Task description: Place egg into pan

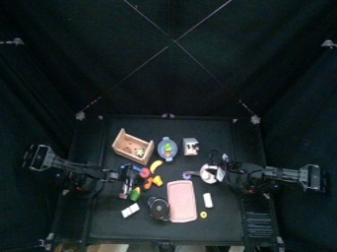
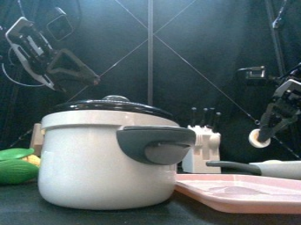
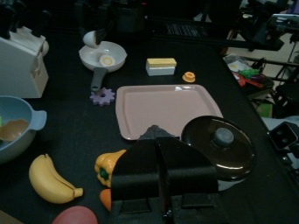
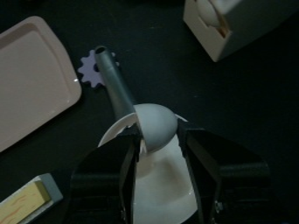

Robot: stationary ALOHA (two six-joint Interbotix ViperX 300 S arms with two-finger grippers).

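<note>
A small white pan (image 3: 103, 59) with a grey handle (image 4: 114, 83) sits at the right side of the table, beyond the pink tray (image 3: 170, 109). My right gripper (image 4: 156, 140) is shut on a white egg (image 4: 155, 121) and holds it just above the pan's bowl (image 4: 158, 188). In the front view the right gripper (image 2: 273, 123) hangs with the egg (image 2: 260, 136) a little above the pan (image 2: 280, 167). My left gripper (image 3: 163, 140) is shut and empty, raised over the left side of the table (image 2: 30, 44).
A white pot with a black lid (image 2: 106, 149) stands at the front next to the tray (image 2: 247, 189). A purple gear (image 4: 90, 66), butter block (image 3: 162, 65), blue bowl (image 3: 12, 122), banana (image 3: 47, 179) and white rack (image 3: 24, 61) lie around.
</note>
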